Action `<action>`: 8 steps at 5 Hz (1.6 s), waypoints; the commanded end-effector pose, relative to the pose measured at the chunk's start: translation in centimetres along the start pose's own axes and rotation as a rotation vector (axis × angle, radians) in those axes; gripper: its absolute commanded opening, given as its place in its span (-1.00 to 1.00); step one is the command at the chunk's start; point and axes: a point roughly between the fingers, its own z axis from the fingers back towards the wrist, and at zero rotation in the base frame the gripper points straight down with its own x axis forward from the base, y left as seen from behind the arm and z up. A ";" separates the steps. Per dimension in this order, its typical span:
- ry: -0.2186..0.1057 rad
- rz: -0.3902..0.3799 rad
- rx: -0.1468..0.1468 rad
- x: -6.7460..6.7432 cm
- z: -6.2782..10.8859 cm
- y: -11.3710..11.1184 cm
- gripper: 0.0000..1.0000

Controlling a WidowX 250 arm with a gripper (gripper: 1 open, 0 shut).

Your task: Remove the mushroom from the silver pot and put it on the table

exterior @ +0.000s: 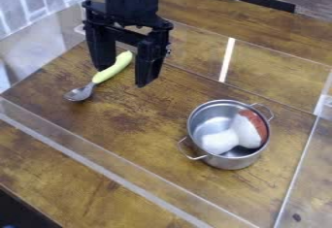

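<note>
My gripper [123, 67] hung wide open, empty | mushroom [231, 135] lay inside silver pot [197, 133] | well apart, nothing grabbed.

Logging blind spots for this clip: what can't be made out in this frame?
- Mushroom: its underside is hidden by the silver pot wall; cap detail is too blurry.
- Arm above the claw: cut off by the top edge.
- Table: cut off by the frame edges.

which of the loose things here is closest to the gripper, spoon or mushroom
The spoon, lying on the table right beside the open gripper. The mushroom sits apart, inside the silver pot.
</note>
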 end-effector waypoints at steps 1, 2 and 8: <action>0.030 -0.061 -0.001 -0.2 -1.2 -0.4 1.00; 0.038 -0.097 -0.005 1.0 -1.8 -1.8 1.00; -0.041 -0.506 0.089 7.8 -7.7 -12.3 1.00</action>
